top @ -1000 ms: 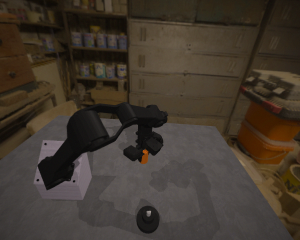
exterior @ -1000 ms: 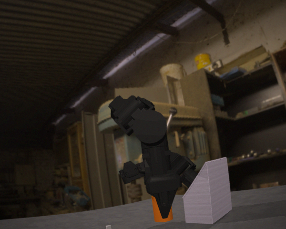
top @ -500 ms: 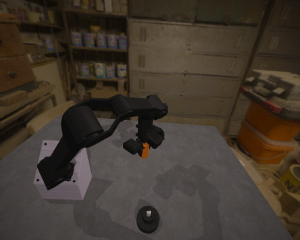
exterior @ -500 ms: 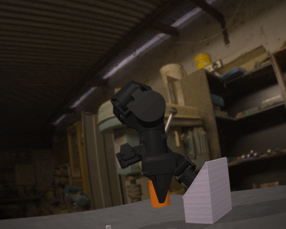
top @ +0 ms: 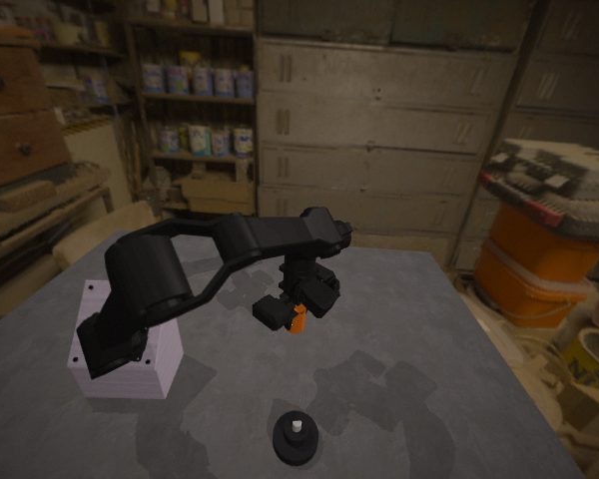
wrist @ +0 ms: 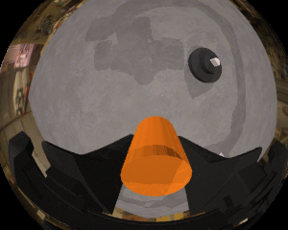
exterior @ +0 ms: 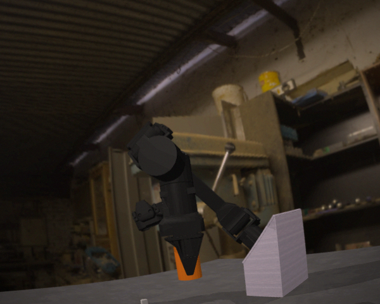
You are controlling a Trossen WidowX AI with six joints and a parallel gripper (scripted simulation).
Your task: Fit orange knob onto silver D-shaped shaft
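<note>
While the arm (top: 285,235) (exterior: 162,157) reaches across the middle of the top view, its gripper (top: 296,311) (exterior: 189,273) (wrist: 155,140) is closed on the orange knob (top: 297,320) (exterior: 184,272) (wrist: 156,168). Knob position: just below the centre of the top view, low and near the centre in the exterior view, lower centre in the wrist view. In the wrist view a dark finger lies against either side of it. Knob is held above the grey table (top: 238,371) (exterior: 118,289) (wrist: 110,105), roughly upright in the exterior view. Its hole cannot be seen, so the direction of its flat side cannot be told.

Round dark pedestal (top: 285,448) (wrist: 198,67): bottom centre of the top view, upper right of the wrist view. The silver shaft (top: 297,425) (exterior: 144,301) (wrist: 214,61) stands bare on it, well apart from the knob; in the exterior view only the shaft's tip shows, at the bottom edge, left of centre. Shaft's flat side too small to make out. The pale lilac block (top: 168,360) (exterior: 275,261) sits on the table, lower left of the top view, lower right of the exterior view.
</note>
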